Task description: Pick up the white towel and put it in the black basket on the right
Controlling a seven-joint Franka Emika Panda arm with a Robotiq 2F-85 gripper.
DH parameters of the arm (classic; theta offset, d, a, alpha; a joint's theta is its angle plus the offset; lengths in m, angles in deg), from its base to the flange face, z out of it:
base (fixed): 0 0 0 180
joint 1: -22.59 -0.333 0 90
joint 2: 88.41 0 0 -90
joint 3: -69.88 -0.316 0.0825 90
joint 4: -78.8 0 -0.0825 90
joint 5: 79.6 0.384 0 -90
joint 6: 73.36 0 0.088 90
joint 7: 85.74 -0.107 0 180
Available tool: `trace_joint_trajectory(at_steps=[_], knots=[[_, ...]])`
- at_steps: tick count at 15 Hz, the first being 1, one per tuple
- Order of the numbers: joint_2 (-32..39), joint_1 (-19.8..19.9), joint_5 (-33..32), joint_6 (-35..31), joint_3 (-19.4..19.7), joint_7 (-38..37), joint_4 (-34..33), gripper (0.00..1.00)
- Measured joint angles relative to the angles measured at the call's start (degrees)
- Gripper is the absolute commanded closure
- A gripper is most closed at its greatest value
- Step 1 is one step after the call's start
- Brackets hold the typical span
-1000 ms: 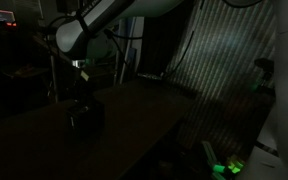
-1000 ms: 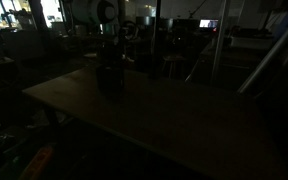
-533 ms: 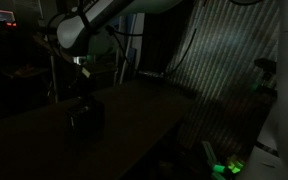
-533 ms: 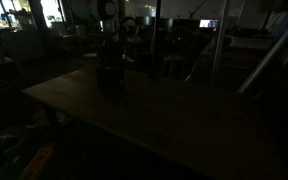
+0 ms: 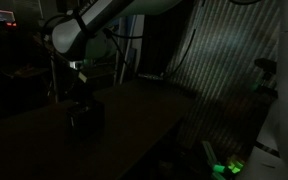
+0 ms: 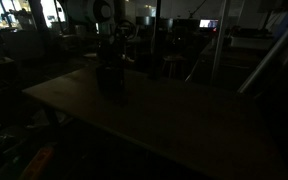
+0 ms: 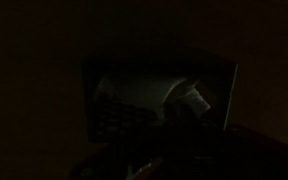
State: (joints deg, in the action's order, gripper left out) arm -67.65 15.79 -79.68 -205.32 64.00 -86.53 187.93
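The scene is very dark. The black basket stands on the table, a squat dark box. My gripper hangs just above it in both exterior views. It is shut, and the dark hides whether anything is between its fingers. The wrist view looks down into the black basket, where the white towel lies as a pale crumpled patch against the far wall. A small brighter piece shows beside the towel. My own fingers are lost in shadow there.
The dark wooden table runs wide around the basket. A ribbed pale wall stands behind its far side, with a green-lit object on the floor. A pole and cluttered benches rise beyond the table.
The arm's upper part has shifted slightly. The gripper stays above the basket, and the towel and basket have not visibly moved.
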Motion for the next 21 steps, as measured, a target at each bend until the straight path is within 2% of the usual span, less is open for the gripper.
trace_joint_trajectory(at_steps=[11,16,21], knots=[[1.64,0.05,0.54,-0.46,-0.06,0.15,0.87,0.88],[5.01,0.6,3.14,-2.79,-0.23,3.06,-0.07,0.88],[7.37,2.94,7.04,-5.48,-1.13,7.47,-0.19,0.88]])
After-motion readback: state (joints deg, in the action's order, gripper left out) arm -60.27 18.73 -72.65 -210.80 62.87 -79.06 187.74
